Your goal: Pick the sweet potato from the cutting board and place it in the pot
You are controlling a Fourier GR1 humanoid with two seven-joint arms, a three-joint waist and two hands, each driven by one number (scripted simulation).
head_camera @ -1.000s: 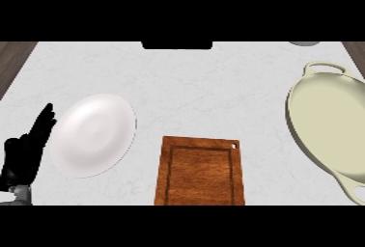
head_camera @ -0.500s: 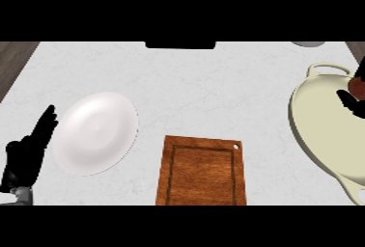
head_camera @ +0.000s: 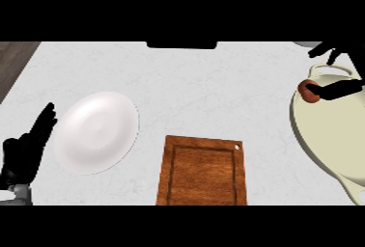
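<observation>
1. Sweet potato (head_camera: 309,91): reddish-brown, held at the tip of the right hand (head_camera: 343,88), top-right of view. One dark finger runs in from the right edge & touches its side. It sits over the far rim of the pot, clear of the board.
2. Right-hand fingers (head_camera: 327,50): curled round the sweet potato, some spread just above it. Rest of the hand is cut off by the view's edge.
3. Pot (head_camera: 324,144): cream, wide, directly below those fingers. Its far loop handle is just above the potato, between the upper & lower fingers. Nothing shows in the visible part of the inside.
4. Cutting board (head_camera: 203,171): brown wood w/ a small hole at its far-right corner. It's well to the left of & below the right fingers, nr the view's lower edge, w/ nothing on it.
5. Plate (head_camera: 96,132): white, bare, left of the board & just right of the left-hand fingertips.
6. Left hand (head_camera: 22,152): lower-left edge, fingers straight & pointing up, holding nothing, resting apart from the plate.
7. Counter (head_camera: 214,96): pale marbled top carrying pot, board & plate.
</observation>
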